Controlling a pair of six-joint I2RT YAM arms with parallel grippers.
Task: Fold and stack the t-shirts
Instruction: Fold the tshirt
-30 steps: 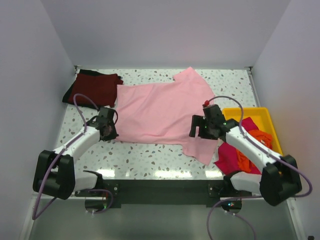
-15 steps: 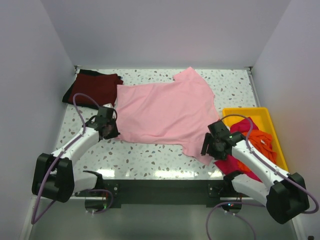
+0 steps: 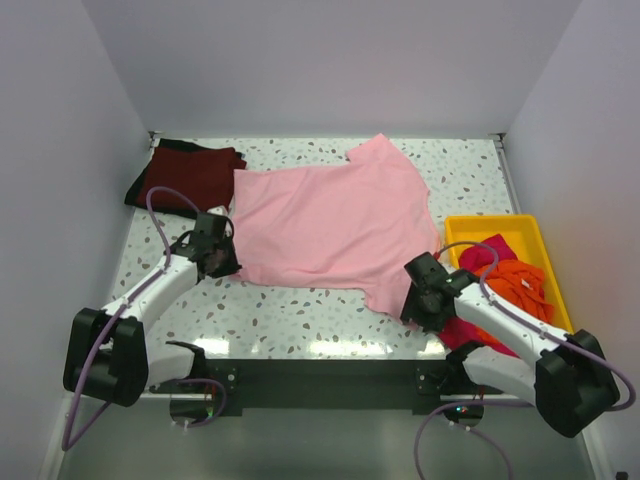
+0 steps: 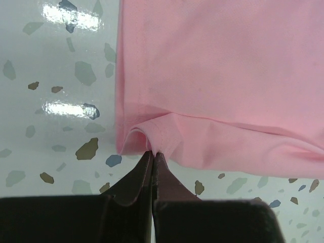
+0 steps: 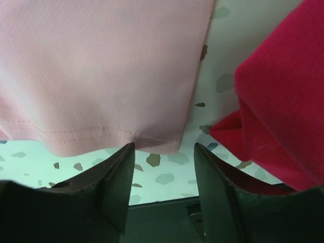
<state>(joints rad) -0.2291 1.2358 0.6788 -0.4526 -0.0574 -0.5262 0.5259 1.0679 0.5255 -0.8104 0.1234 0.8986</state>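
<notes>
pale pink tee (image 3: 330, 225) spread flat, maroon tee (image 3: 192, 176) folded.

Pictured from above: a glossy white table (image 3: 300, 312), flecked with grey and brown and streaked with glare along the near edge. Spread flat across the middle, a pink t-shirt (image 3: 330, 225), one sleeve pointed at the far edge, another at the near right. Puckered into a small raised fold at the near left corner of its hem. Folded in the far left corner, a maroon t-shirt (image 3: 192, 175), stacked on a black t-shirt (image 3: 134, 194). Set against the right edge, a yellow tray (image 3: 500, 219). Spilled from the tray onto the tabletop, a magenta t-shirt (image 5: 283, 91), just beside the pink hem, a strip of bare surface between.
</notes>
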